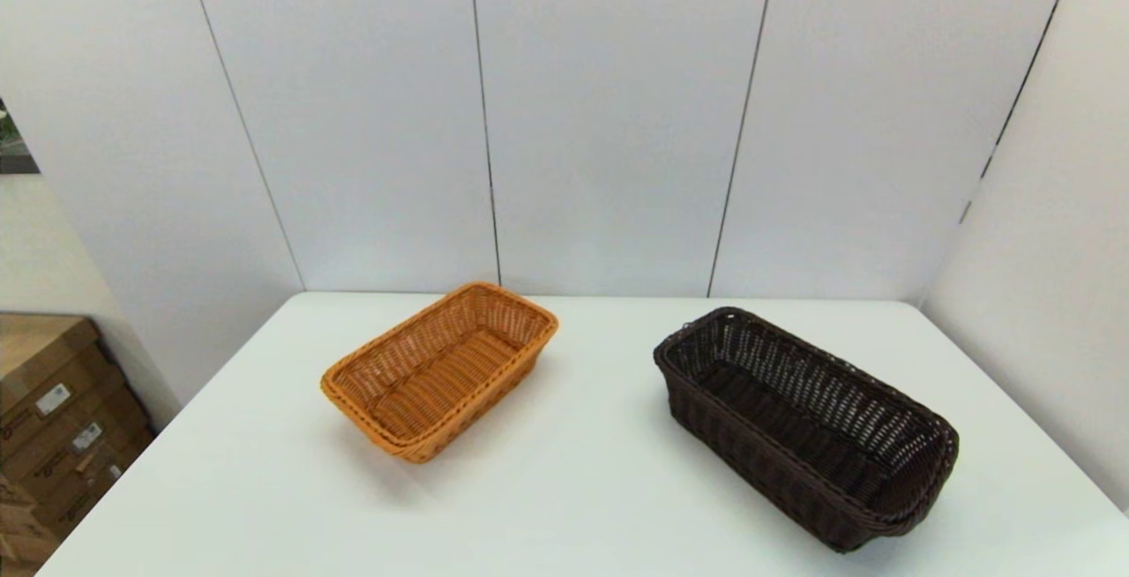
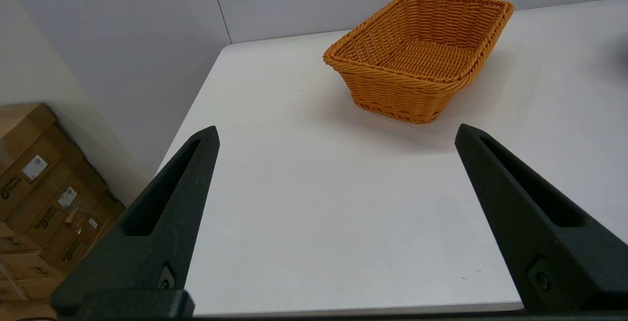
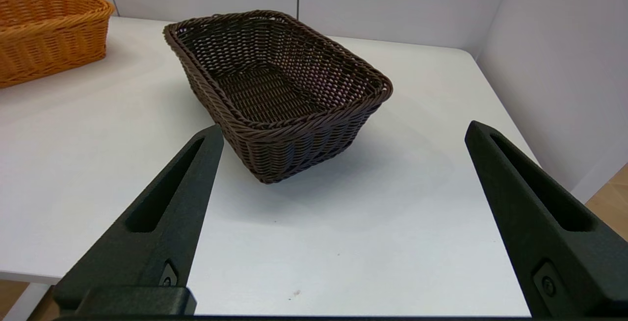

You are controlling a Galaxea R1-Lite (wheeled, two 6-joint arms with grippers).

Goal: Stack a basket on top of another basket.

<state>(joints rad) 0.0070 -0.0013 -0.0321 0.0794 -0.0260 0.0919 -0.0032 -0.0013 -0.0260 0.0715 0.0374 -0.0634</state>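
Two long black fingers [image 3: 162,213] of the right gripper [image 3: 343,134] are rising nearest the lens in the right wrist view, matte and wedge-shaped, each with a slotted hollow along its length. They are standing wide apart, gripping nothing, and hovering over the near edge of the white table [image 3: 382,223]. Just beyond them the dark basket [image 3: 274,90] is sitting upright on the table, its nearest corner pointing toward the gripper. It is rectangular and long, woven of dark brown, almost black wicker in an open weave, with deep sides and a twisted rim.

Seen from the head camera, the dark basket [image 1: 807,423] is lying on the right part of the table [image 1: 564,489], set at an angle. The orange basket [image 1: 441,370] is resting well apart from it, on the left part, also angled. Neither arm is showing in this view.

At the left wrist, the left gripper [image 2: 336,132] is also spreading its black fingers [image 2: 167,208] wide, holding nothing, above the near left part of the table [image 2: 319,213]. Ahead of it the orange basket [image 2: 419,53] is sitting upright: orange-tan wicker, shallower, tightly woven, with sides flaring outward and a thick braided rim. Brown cardboard boxes [image 2: 34,188] with white labels are standing on the floor beside the table.
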